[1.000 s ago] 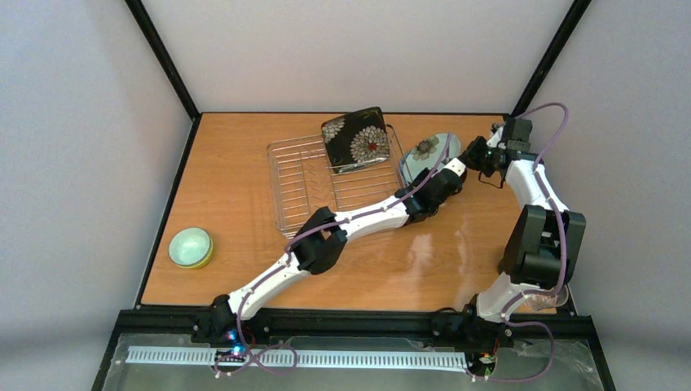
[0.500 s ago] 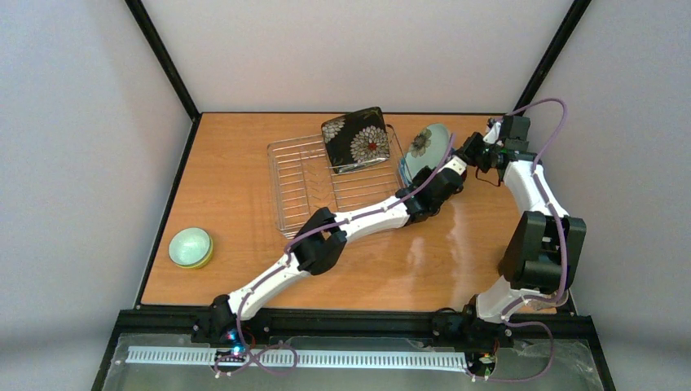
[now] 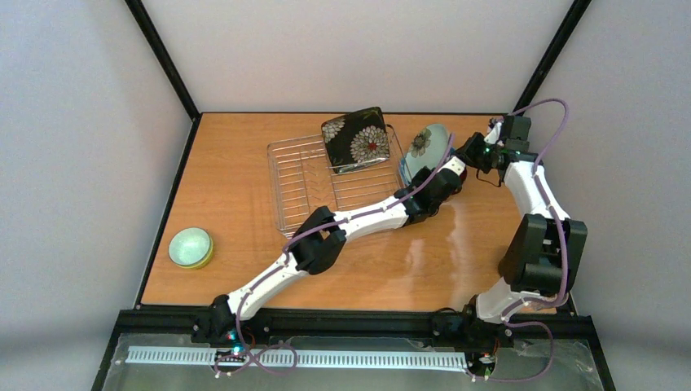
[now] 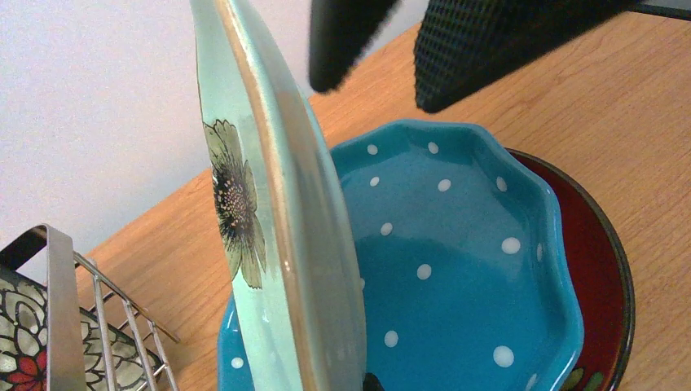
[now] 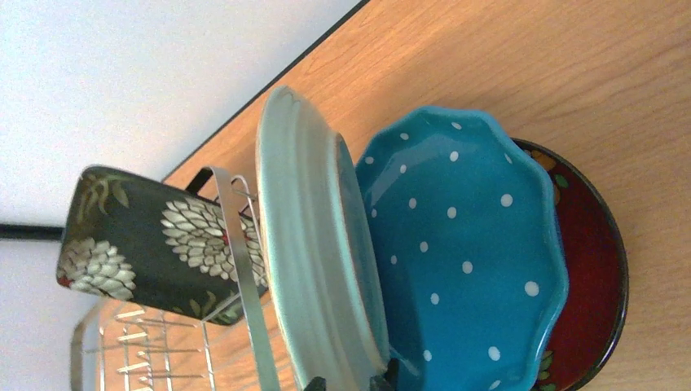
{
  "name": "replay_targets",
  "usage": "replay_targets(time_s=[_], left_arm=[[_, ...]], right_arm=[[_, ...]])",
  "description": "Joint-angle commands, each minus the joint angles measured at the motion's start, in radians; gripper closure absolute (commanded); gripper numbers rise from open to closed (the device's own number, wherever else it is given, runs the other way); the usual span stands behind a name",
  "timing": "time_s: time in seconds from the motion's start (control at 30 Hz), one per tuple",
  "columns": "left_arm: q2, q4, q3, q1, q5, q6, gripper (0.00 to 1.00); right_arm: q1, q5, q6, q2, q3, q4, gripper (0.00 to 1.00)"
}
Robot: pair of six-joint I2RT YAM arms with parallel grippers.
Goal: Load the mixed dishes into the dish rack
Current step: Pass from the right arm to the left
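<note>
Starting with the top external view: the pale mint plate [image 3: 424,149] stands steeply tilted just right of the dish rack [image 3: 305,183]. A second ago it lay much flatter. The right arm has since swung inward, and the right end effector [image 3: 466,152] and left end effector [image 3: 452,169] sit close together at the raised rim. The black square floral plate [image 3: 356,140] is already propped at the rack's far end. The mint bowl [image 3: 190,243], nested in the yellow-green bowl [image 3: 200,261], sits well apart at the counter's [image 3: 236,163] left edge.

Left wrist view: the mint plate is nearly upright, flower face toward the rack, above the blue dotted plate [image 4: 456,269], which sits on the small red floral plate [image 4: 599,269]. The right end effector's fingers [image 4: 489,49] hang just beside the plate's back, a narrow gap between them and nothing seen in it. One left fingertip [image 4: 371,383] shows at the frame's bottom edge. Its partner is out of frame, so whether it pinches the rim cannot be told.

Right wrist view: two dark fingertips [image 5: 314,383] flank the plate's rim at the bottom edge. Contact is cut off, so the grip cannot be told here either.

Assessment: the plate is levered off the stack and oriented for the tines. The next move requires a confirmed hold before transfer leftward.
</note>
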Motion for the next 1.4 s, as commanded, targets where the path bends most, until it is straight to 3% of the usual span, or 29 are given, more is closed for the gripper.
replay_targets(time_s=[0.0,0.2,0.47,0.8,1.07,1.37], left_arm=[[-0.047,0.007,-0.016,0.006,-0.011,-0.036,1.00],[-0.062,0.024,-0.020,0.005,-0.026,-0.017,1.00],[-0.086,0.075,-0.051,0.005,-0.038,0.005,1.00],[-0.114,0.125,-0.084,0.005,-0.060,0.041,1.00],[-0.171,0.305,-0.188,0.005,-0.094,0.110,1.00],[-0.177,0.321,-0.152,0.004,-0.045,0.136,1.00]], right_arm=[[0.003,0.022,0.016,-0.043,-0.009,0.001,0.63],[0.003,0.030,0.032,-0.062,-0.010,0.023,0.50],[0.002,0.045,0.047,-0.074,-0.014,0.038,0.45],[-0.003,0.078,0.076,-0.110,-0.047,0.078,0.43],[-0.005,0.106,0.096,-0.133,-0.099,0.114,0.42],[-0.009,0.126,0.097,-0.147,-0.129,0.132,0.42]])
